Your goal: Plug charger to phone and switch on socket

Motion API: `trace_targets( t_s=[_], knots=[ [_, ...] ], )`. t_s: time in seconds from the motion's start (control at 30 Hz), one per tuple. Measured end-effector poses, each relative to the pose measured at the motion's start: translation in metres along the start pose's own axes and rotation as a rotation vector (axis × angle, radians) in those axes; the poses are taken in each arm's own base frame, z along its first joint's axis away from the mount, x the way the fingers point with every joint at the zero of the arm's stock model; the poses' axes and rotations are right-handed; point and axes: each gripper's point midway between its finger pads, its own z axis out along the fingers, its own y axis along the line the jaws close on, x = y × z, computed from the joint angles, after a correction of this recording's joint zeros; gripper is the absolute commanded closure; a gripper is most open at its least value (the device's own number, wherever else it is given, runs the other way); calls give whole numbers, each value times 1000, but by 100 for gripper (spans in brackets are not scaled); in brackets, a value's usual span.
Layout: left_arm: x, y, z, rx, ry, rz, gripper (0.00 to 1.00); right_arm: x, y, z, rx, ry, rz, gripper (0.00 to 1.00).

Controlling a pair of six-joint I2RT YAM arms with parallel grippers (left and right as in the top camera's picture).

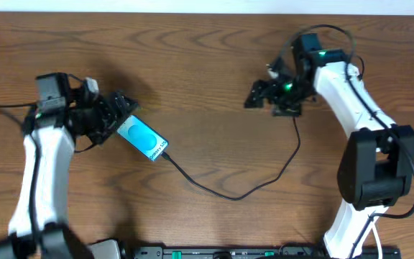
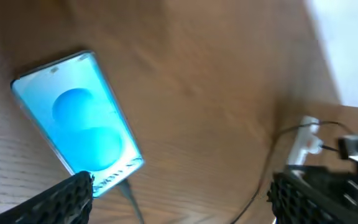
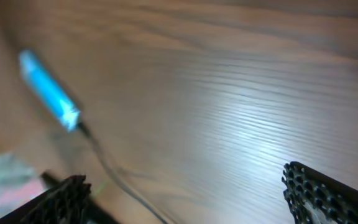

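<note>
Black charger (image 1: 228,193) meets the phone (image 2: 76,118) just ahead of the left claw (image 2: 182,193), which is spread wide; right claw (image 3: 185,193) likewise spread.

Overhead looks straight down on the desk (image 1: 207,43); left wrist close over the phone (image 2: 76,118); right wrist farther, phone at ten o'clock.

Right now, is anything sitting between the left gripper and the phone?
Nothing visible. The left gripper stands open beside the phone, with only bare table between them. The charger runs from the phone's end across the table.
</note>
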Motion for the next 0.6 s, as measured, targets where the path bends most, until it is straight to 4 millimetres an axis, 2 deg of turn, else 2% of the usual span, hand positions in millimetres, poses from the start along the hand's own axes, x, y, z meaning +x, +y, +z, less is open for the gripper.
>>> trace_targets(
  t_s=[0.07, 0.17, 0.23, 0.27, 0.4, 0.47, 0.53, 0.6],
  knots=[
    [1, -19, -23, 39, -63, 54, 9, -9, -23, -17, 58, -35, 66, 1],
    [6, -32, -42, 62, -107, 90, 9, -24, -55, -50, 129, -113, 147, 1],
    [9, -37, -49, 70, -124, 104, 9, -33, -74, -77, 162, -179, 195, 1],
    [10, -39, -53, 75, -133, 111, 9, -38, -87, -98, 179, -229, 225, 1],
    [13, -37, -55, 63, -131, 105, 8, -46, -119, -161, 217, -399, 301, 1],
    [14, -34, -54, 50, -129, 99, 8, -49, -144, -199, 246, -512, 360, 1],
    [13, -32, -54, 39, -131, 95, 8, -53, -169, -224, 270, -599, 404, 1],
    [13, -32, -54, 36, -132, 94, 8, -55, -185, -238, 285, -650, 430, 1]
  ],
)
